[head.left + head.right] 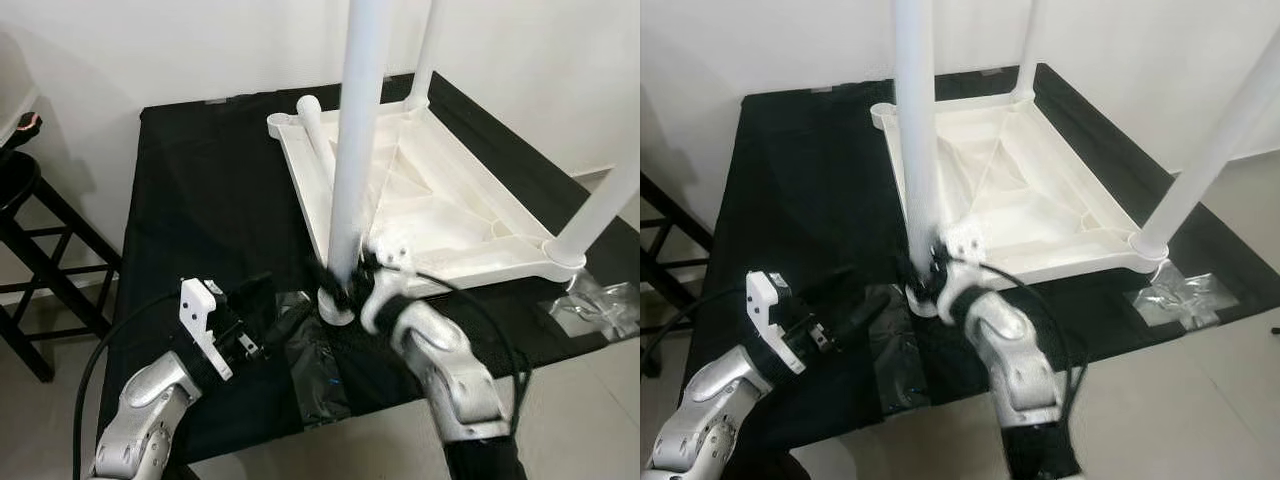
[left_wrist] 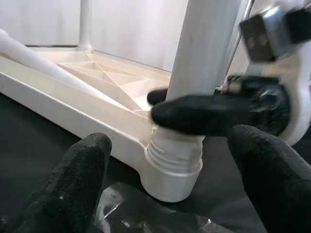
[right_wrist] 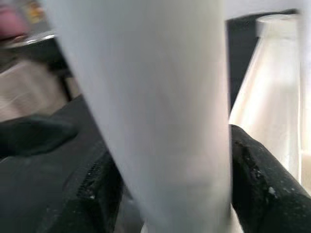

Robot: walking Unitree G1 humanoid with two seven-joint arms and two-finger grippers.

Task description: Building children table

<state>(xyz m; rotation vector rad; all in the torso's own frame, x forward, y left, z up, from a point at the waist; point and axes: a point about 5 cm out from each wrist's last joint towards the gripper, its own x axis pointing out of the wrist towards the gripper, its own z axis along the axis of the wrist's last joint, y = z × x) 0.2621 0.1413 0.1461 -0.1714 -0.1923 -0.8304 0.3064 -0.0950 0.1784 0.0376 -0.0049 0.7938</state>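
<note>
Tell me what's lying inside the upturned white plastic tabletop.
A loose white table leg lies inside the upturned white plastic tabletop along its left rim. The upright leg, gripped by the right gripper, hides part of it.

I read even, soft daylight in the head views | glare on plastic wrap [image 1: 600, 305] at 4 o'clock | right wrist view blurred, washed-out | left wrist foreground soft.

The right gripper [image 1: 342, 283] is clamped round something near the centre of the head views; the left gripper [image 1: 268, 318] is held open at nine o'clock of it.
</note>
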